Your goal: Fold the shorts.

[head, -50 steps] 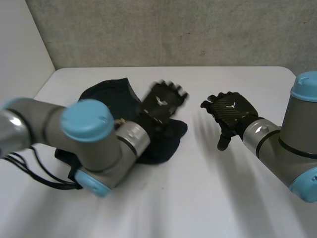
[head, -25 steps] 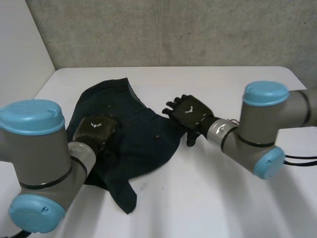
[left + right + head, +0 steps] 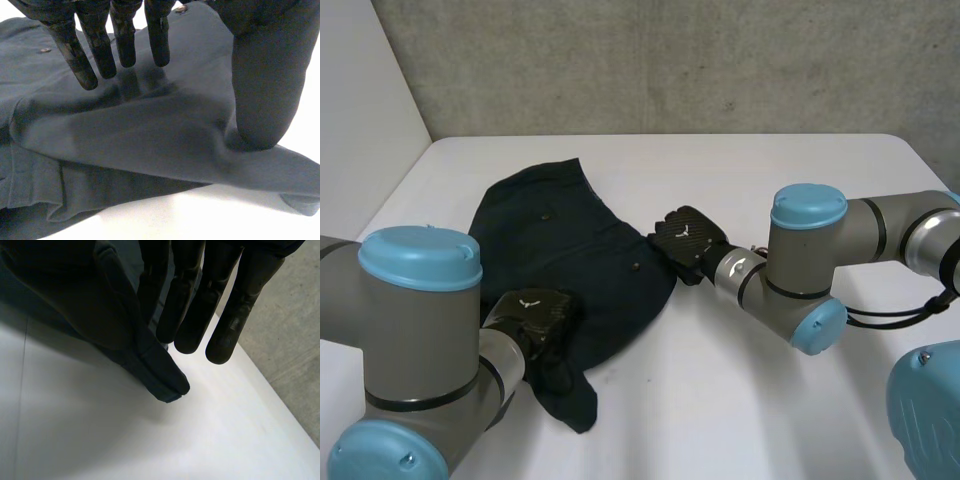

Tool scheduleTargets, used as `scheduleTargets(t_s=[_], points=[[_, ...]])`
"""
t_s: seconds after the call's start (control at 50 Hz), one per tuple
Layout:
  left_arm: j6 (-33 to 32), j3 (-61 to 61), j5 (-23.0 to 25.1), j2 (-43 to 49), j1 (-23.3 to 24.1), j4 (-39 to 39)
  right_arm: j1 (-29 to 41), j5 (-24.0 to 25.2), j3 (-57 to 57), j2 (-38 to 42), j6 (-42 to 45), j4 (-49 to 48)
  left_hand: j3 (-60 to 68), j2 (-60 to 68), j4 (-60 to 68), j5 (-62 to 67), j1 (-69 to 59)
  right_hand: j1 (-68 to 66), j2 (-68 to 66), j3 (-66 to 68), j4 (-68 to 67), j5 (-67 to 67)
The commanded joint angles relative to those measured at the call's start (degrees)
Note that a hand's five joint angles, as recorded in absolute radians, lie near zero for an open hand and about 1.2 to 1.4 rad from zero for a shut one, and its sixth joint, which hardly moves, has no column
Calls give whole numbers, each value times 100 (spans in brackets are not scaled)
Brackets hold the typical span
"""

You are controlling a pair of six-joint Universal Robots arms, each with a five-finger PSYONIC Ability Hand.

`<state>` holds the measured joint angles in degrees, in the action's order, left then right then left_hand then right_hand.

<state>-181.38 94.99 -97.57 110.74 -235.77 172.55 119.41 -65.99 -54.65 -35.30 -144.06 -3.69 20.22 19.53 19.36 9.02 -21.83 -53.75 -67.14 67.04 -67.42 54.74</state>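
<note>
Left wrist view: left hand (image 3: 260, 75) released, thumb pressing a fold of the shorts (image 3: 150, 130), fingers (image 3: 125, 45) straight above. Moved to the shorts' near corner just now. Right hand (image 3: 687, 238) newly at the shorts' right edge, hold unclear. Shorts on table (image 3: 770, 400); fold likely starting.

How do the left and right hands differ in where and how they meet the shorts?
The left hand is at the near end of the shorts; the right hand is at their right-side edge. The left is open, thumb pressing a raised fold, fingers straight above the cloth; the right pinches a hemmed edge between thumb and straight fingers. Both touch the shorts.
</note>
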Motion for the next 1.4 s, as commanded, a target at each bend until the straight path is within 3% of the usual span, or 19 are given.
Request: scheduleTargets(t_s=[0.02, 0.16, 0.3, 0.44, 0.48, 0.54, 0.56, 0.58, 0.76, 0.86, 1.0, 1.02, 1.08, 1.22, 1.4], points=[[6, 46, -34, -88, 225, 15, 39, -19, -116, -249, -78, 8, 143, 212, 229, 263, 18, -2625, -1286, 1296, -1258, 1526], [-3, 11, -297, 26, 471, 68, 48, -107, -231, -276, -60, 9, 143, 212, 229, 263, 17, -2625, -1286, 1296, -1258, 1526], [-73, -191, -983, 448, 497, 287, 48, -257, -389, -478, -174, 17, 227, 296, 313, 347, -66, -2625, -1286, 1296, -1258, 1526], [-117, -183, -1326, 721, 357, 560, 39, -371, -485, -715, -543, 44, 1184, 1253, 1269, 1303, -1023, -2625, -1286, 1296, -1258, 1526], [-152, -156, -1335, 721, 304, 656, 39, -371, -521, -741, -605, 52, 1972, 2042, 2058, 2092, -1812, -2625, -1286, 1296, -1258, 1526], [-283, -112, -1343, 703, 286, 841, 39, -371, -591, -820, -640, 61, 4091, 4160, 4177, 4211, -3930, -2625, -1286, 1296, -1258, 1526], [-406, -112, -1343, 686, 286, 902, 39, -380, -591, -829, -649, 79, 5628, 5697, 5714, 5748, -5468, -2625, -1286, 1296, -1258, 1526], [-477, -112, -1343, 677, 286, 929, 39, -380, -591, -847, -649, 88, 5974, 6044, 6060, 6094, -5814, -2625, -1286, 1296, -1258, 1526], [-1425, -463, -1282, -227, 260, 956, 30, -406, -635, -1259, -1220, 404, 5978, 6047, 6064, 6098, -5817, -2625, -1286, 1296, -1258, 1526], [-2347, -990, -1177, -1254, 260, 912, -40, -424, -626, -2092, -1895, 474, 5978, 6047, 6064, 6098, -5817, -2625, -1286, 1296, -1258, 1526], [-2639, -1114, -764, -1644, 243, 798, 3, -345, -907, -2526, -2652, 843, 5978, 6047, 6064, 6098, -5817, -2625, -1286, 1296, -1258, 1526], [-2622, -1062, -737, -1617, 234, 728, 30, -353, -994, -2482, -2740, 1061, 5978, 6047, 6064, 6098, -5817, -849, 490, -480, 518, -250], [-2596, -895, -737, -1425, 234, 639, 39, -345, -1170, -2289, -2864, 1535, 5978, 6047, 6064, 6098, -5817, 1666, 3005, -2994, 3032, -2764], [-2490, -868, -755, -1187, 216, 639, -31, -318, -1697, -2209, -3443, 1872, 5978, 6047, 6064, 6098, -5817, 3355, 4694, -4684, 4722, -4454], [-2499, -1096, -755, -1117, 216, 657, -172, -318, -2533, -2253, -3971, 1837, 5978, 6047, 6064, 6098, -5817, 4080, 5419, -5409, 5447, -5179]])
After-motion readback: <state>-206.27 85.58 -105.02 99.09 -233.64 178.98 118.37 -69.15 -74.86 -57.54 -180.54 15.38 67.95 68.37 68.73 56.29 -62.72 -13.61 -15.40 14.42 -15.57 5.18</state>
